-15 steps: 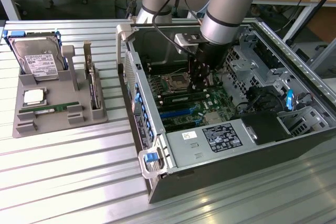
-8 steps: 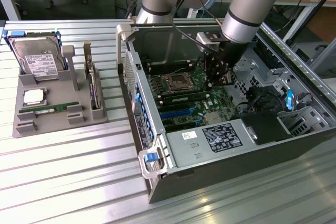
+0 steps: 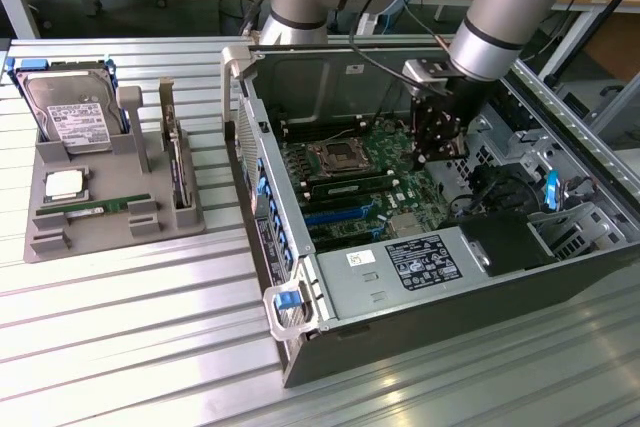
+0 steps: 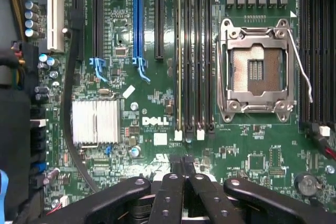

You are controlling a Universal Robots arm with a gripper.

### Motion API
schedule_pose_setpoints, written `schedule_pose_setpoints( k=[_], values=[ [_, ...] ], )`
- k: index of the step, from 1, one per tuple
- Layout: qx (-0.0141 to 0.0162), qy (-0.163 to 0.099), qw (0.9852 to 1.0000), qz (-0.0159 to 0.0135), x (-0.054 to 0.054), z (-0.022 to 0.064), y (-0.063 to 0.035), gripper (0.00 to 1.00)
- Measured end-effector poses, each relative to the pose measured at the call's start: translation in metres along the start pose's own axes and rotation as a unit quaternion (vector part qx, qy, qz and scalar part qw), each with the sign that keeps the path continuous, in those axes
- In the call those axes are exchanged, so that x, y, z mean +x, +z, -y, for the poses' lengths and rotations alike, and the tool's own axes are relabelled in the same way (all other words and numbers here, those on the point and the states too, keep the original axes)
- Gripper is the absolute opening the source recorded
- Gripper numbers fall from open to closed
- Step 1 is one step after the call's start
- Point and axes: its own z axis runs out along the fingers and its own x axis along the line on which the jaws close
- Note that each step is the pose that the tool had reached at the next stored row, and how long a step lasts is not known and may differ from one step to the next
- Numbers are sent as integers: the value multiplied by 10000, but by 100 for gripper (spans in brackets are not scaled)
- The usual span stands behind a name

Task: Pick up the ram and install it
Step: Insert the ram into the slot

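Ram, exterior view: a long green ram (image 3: 352,183) appears to stand on edge in a slot of the motherboard (image 3: 400,209), inside the open case (image 3: 400,277).
Tray, exterior view: a similar green stick (image 3: 95,209) lies flat in the grey tray (image 3: 50,239) on the counter (image 3: 130,327), well apart from me.
Fingers, exterior view: my fingers (image 3: 432,152) hang inside the case, near the ram's far end.
Ram, wrist view: I see its thin top edge (image 4: 179,51) in the memory slot farthest from the CPU socket (image 4: 255,69).
Fingers, wrist view: my fingers (image 4: 184,170) are closed together and hold nothing.
Doing it well: I judge this is seating; press straight down on the top edge and keep the stick upright.
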Motion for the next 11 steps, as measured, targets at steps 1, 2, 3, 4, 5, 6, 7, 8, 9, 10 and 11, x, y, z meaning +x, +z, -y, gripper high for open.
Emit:
schedule_pose_setpoints(
  k=[1, 2, 3, 4, 5, 6, 7, 8, 9, 10, 11],
  values=[
    [0, 0, 10000, 0, 2, 11, -80, 11],
    [0, 0, 10000, 0, 2, 13, -112, 11],
    [0, 1, 10000, 1, 3, 11, -147, 11],
    [0, 0, 10000, 2, 5, 7, -221, 11],
    [0, 0, 10000, 4, 6, 4, -257, 11],
    [0, 0, 10000, 5, 5, 4, -260, 11],
    [0, 0, 10000, 5, 6, 4, -260, 11],
    [0, 0, 10000, 5, 5, 4, -260, 11],
    [0, 0, 10000, 4, 6, 4, -261, 11],
    [0, 0, 10000, 4, 6, 4, -260, 11],
    [0, 0, 10000, 4, 6, 4, -261, 11]
  ],
)
